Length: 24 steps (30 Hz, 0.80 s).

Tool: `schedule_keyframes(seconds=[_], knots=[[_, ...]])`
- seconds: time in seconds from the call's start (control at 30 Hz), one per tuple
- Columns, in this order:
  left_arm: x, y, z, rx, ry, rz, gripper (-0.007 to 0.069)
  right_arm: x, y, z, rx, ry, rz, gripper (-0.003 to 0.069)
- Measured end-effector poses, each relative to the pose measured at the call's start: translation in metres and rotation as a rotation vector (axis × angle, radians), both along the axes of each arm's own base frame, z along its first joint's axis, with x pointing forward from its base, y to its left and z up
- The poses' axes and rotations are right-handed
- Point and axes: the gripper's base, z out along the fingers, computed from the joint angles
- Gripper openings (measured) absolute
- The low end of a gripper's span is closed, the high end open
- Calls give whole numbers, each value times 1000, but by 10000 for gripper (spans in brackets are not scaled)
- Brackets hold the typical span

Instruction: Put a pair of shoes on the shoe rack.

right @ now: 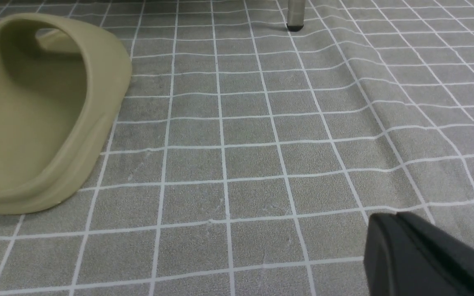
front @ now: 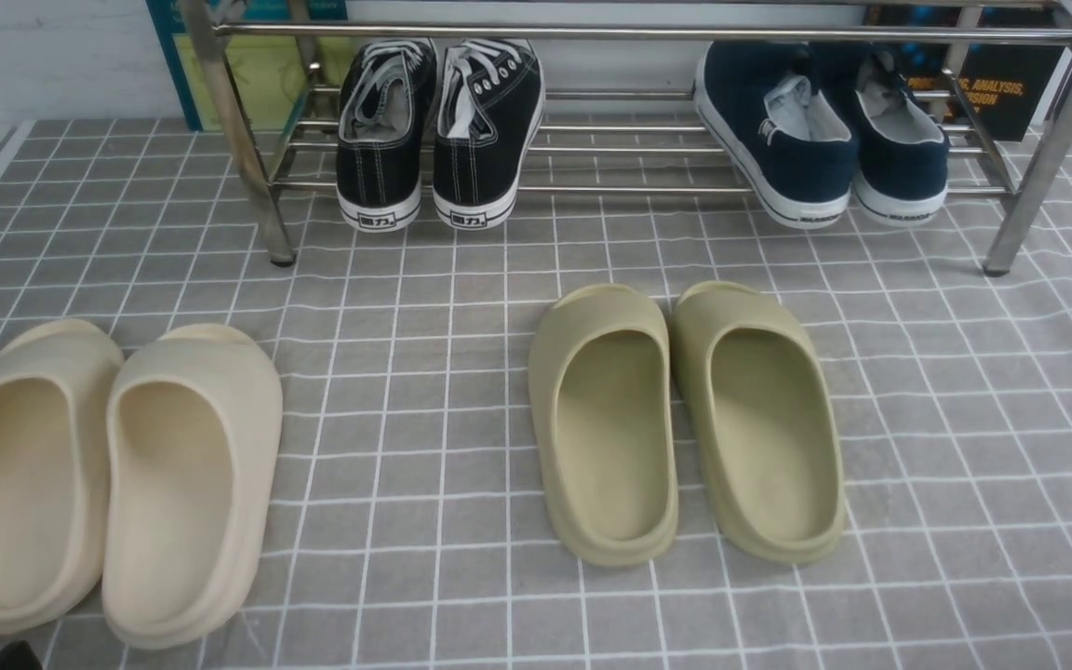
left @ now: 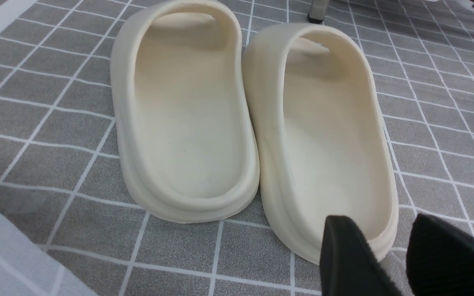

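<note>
Both navy slip-on shoes [front: 820, 140] sit on the lower shelf of the silver shoe rack [front: 648, 33], toward its right end, heels facing the camera, side by side and touching, white soles resting on the bars. To my eye the job looks done or all but done: the pair is up there and nothing blue remains on the grey checked cloth [front: 406, 279]. The black lace-up sneakers [front: 438, 130] share the same shelf further left, well apart from the navy pair. Down on the cloth, the olive foam slides [front: 685, 419] sit in the middle and the cream foam slides [front: 113, 475] off to the left. The left gripper [left: 389, 246] hovers low just beside the heel of the nearer cream slide, jaws partly open, holding nothing. The right gripper [right: 418, 255] hangs over bare cloth near the olive pair, fingers pressed together and empty. What seems left, if anything, is only for the arms to settle clear; the navy pair looks steady where it rests.
</note>
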Motion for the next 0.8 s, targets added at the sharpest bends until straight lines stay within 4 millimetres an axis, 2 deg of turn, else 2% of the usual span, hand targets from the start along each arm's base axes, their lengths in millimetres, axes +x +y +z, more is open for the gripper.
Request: schedule_keyframes(seconds=[0.8], knots=[[0, 0, 0, -2, 0, 0, 239, 0, 0, 0, 0, 0, 0, 20]])
